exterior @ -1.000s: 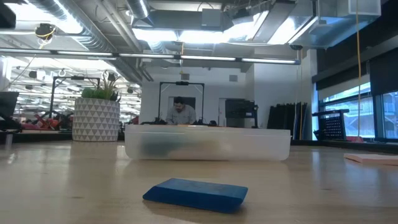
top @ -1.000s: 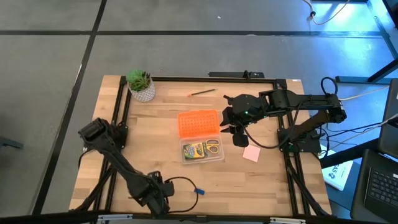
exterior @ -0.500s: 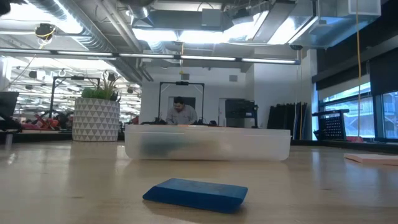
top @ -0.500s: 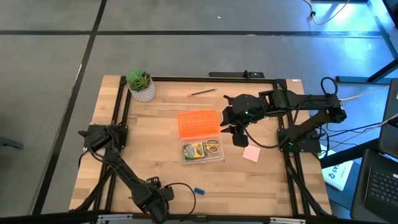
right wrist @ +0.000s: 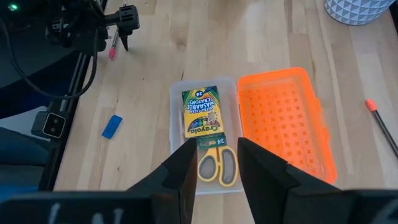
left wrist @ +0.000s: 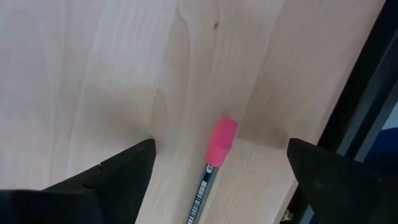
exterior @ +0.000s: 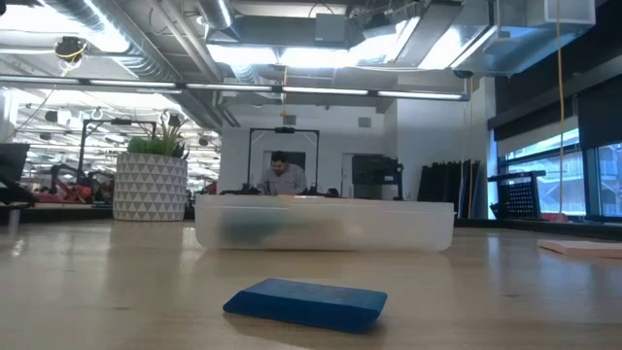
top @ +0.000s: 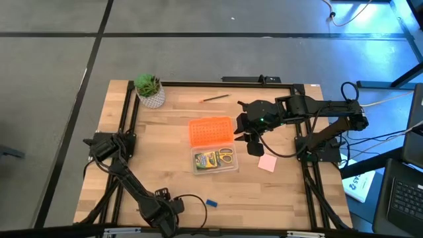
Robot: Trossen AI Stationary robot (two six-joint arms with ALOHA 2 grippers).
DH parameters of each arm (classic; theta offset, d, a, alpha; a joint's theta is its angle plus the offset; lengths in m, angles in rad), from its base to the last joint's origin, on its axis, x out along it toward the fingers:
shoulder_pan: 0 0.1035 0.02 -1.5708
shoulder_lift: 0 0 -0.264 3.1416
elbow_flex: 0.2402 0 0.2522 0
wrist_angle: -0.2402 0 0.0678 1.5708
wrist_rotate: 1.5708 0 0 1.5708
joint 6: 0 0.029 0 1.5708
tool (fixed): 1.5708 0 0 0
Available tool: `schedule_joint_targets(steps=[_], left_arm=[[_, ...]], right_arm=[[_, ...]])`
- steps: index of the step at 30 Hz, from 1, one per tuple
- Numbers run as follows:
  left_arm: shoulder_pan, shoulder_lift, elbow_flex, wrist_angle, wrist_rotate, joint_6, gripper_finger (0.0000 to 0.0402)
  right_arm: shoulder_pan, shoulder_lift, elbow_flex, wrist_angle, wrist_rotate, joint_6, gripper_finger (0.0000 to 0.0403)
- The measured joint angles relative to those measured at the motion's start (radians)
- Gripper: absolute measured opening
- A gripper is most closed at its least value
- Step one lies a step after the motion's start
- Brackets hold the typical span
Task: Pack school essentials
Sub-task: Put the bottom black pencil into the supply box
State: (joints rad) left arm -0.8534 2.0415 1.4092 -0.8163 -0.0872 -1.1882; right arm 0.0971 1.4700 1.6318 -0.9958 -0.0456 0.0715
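My left gripper (left wrist: 219, 148) points down at the table's near left edge (top: 162, 213), open. Its fingers stand on either side of a dark pencil (left wrist: 204, 186) with a pink eraser (left wrist: 222, 141), which lies flat on the wood; they do not touch it. A clear box (top: 215, 159) at mid-table holds the yellow-green crayon box (right wrist: 202, 112) and the yellow-handled scissors (right wrist: 217, 163). The tiny blue block (top: 211, 203) lies near the front edge, the pink pad (top: 267, 163) right of the box. My right gripper (right wrist: 216, 165) hangs above the box, open and empty.
The orange lid (top: 211, 131) lies just beyond the clear box. A potted plant (top: 149, 90) stands at the far left, and another pencil (top: 215, 98) lies near the far edge. Black frame rails (top: 125, 119) run along the table's sides. A person (exterior: 284, 175) shows far behind.
My left gripper has sunk toward the table and shifted slightly toward the near edge, then kept still. My right arm and the objects have not moved.
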Motion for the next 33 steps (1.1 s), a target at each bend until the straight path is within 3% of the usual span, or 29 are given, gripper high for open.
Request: schedule_joint_targets(steps=[19, 33], left_arm=[[-0.006, 0.002, -0.002, -0.015, -0.037, -0.006, 0.0229], [-0.041, 0.002, -0.002, -0.002, -0.039, -0.005, 0.0157]], right_arm=[[0.000, 0.000, 0.000, 0.000, 0.000, -0.001, 0.0116], [0.000, 0.000, 0.000, 0.000, 0.000, -0.002, 0.0116]])
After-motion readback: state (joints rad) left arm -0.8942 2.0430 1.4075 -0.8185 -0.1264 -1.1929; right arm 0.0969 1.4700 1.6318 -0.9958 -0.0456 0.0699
